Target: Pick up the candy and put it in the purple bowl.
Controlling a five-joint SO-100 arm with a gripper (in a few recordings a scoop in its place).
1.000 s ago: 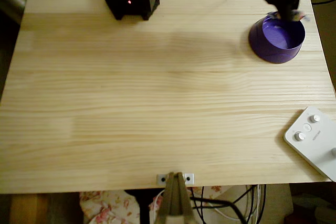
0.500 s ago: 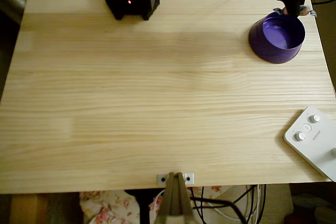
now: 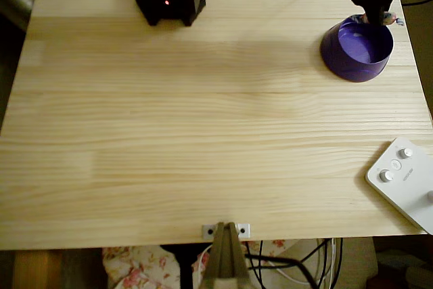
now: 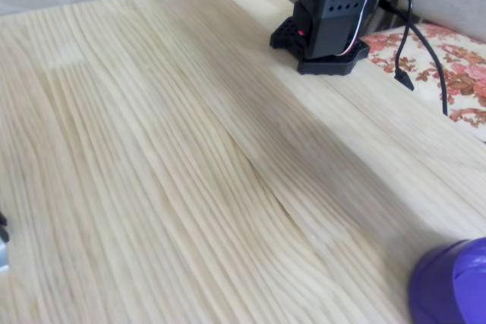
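1. Overhead view: your black tool (image 3: 376, 13) hangs over the far rim of the round, glossy purple plastic bowl (image 3: 356, 49), which stands near the far right corner of the pale wooden counter (image 3: 203, 133).
2. Overhead view: a small pinkish-white wrapped candy (image 3: 387, 19) with bluish twisted ends shows at the tool's tip, right at the bowl's far rim. It appears to be pinched in the tool, though the dark fingers are too blurred for you to confirm how they stand.
3. Risk, as a judgement: the candy sits over the rim, not over the bowl's middle. If you release now, it could strike the edge and drop behind the bowl, near the counter's far edge.
4. Risk: a light wrapper end may cling to a finger, so the candy may not fall cleanly.
5. Risk: lowering further could nudge the light bowl.
6. Fixed view: the arm's black base (image 4: 328, 17) and the bowl's edge (image 4: 448, 286) stand well apart.
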